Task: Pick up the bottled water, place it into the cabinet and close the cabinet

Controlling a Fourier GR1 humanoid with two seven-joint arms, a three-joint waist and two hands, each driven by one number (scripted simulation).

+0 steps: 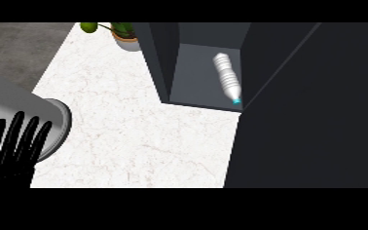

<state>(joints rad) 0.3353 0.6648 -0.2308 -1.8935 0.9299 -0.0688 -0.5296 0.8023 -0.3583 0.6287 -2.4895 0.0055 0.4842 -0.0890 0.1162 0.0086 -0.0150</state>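
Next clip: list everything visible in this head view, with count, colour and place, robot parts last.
clear plastic water bottle: one, clear with a blue cap, lying on its side inside the cabinet, cap toward the front.
dark grey cabinet: one, dark grey, on the counter, upper middle, its front open.
large dark panel: one, near black, filling the right side; probably the cabinet's door.
potted plant: one, green leaves in a light pot, top edge, left of the cabinet.
white marble counter: one, white with faint veins, left and middle.
grey floor: one patch, top left.
left hand: one, black, fingers straight, lower left edge, in front of a grey cylinder.
right hand: not in view.
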